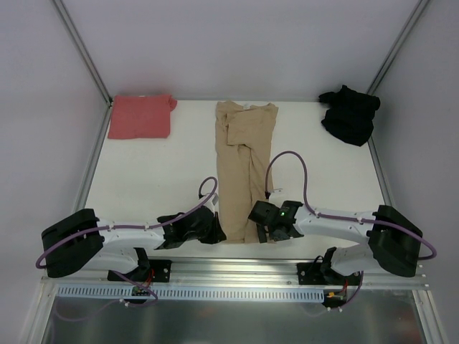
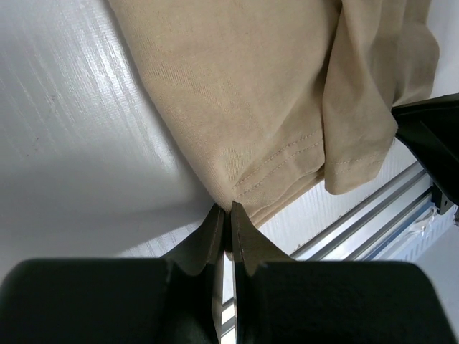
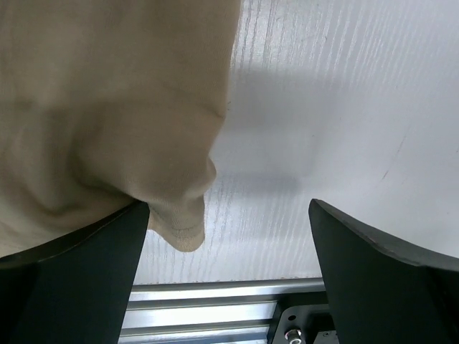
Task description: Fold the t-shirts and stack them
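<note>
The tan-beige t-shirt (image 1: 244, 165) lies in the middle of the table, folded into a long narrow strip running front to back. My left gripper (image 1: 214, 231) is at its near left corner; in the left wrist view the gripper (image 2: 231, 206) is shut on the hem of the shirt (image 2: 244, 93). My right gripper (image 1: 258, 231) is at the near right corner. It is open (image 3: 228, 204), and a corner of the shirt (image 3: 107, 107) rests against its left finger. The salmon-red t-shirt (image 1: 140, 116) lies folded at the back left. The black t-shirt (image 1: 350, 115) is crumpled at the back right.
The white table (image 1: 158, 179) ends at an aluminium rail (image 1: 237, 266) along the near edge, just on the near side of both grippers. Slanted frame posts stand at the back left (image 1: 82, 50) and back right (image 1: 398, 43). The right gripper's body shows in the left wrist view (image 2: 430, 143).
</note>
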You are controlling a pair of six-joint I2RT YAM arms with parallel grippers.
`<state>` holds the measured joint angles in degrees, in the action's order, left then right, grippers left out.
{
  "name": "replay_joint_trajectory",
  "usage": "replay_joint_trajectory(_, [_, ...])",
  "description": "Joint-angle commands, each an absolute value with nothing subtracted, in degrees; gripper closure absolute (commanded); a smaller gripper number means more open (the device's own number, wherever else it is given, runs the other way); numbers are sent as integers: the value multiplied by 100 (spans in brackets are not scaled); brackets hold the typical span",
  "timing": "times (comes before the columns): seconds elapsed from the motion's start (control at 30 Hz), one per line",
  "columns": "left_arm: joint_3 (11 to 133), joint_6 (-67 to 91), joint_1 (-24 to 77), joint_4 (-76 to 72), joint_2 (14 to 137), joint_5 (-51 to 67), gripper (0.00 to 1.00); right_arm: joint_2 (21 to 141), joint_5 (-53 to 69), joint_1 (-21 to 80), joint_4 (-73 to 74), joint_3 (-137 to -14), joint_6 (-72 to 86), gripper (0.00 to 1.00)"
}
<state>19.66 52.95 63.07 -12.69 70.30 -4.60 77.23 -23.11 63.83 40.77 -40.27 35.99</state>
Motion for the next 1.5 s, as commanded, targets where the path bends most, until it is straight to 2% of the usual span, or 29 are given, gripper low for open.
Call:
replay_joint_trajectory(0.0, [2021,5203,6372,-1195,7119,-501,100,7568,-2522,6372,4228,-3929,3683,0])
replay_joint_trajectory(0.17, [2144,5150,6372,-1178,7233,-404,100,7190,-2610,6354,4027,-3604,3779,0])
replay_joint_trajectory(0.2, [2153,5142,6372,-1152,7216,-387,94,6955,-2610,6354,3869,-3447,3788,0])
replay_joint_trajectory(0.23, [2153,5124,6372,-1151,7190,-369,83,6796,-2593,6354,3867,-3445,3797,1])
replay_joint_trajectory(0.27, [2145,5115,6372,-1151,7155,-360,51,6594,-2593,6354,3658,-3245,3797,1])
replay_joint_trajectory(0.33, [2109,5098,6372,-1169,6945,-352,26,5786,-2602,6355,3429,-3033,3797,1])
replay_joint_trajectory(0.37, [2057,5098,6381,-1169,6839,-378,16,5505,-2662,6354,3332,-2858,3806,0])
replay_joint_trajectory(0.4, [2031,5080,6381,-1178,6733,-378,1,5215,-2715,6354,3322,-2796,3806,0])
replay_joint_trajectory(0.53, [1916,4949,6381,-1073,6014,-466,1,3993,-2891,6319,3532,-2698,3657,1])
replay_joint_trajectory(0.6, [1872,4913,6381,-976,5819,-571,1,3868,-2892,6310,3656,-2716,3630,1])
replay_joint_trajectory(1.0, [1266,5089,6381,-1414,5598,-536,1,3920,-2479,6310,3376,-1802,4394,0])
replay_joint_trajectory(1.47, [1213,5124,6381,-2039,6134,-483,1,4465,-1952,6311,1934,-1283,4693,3])
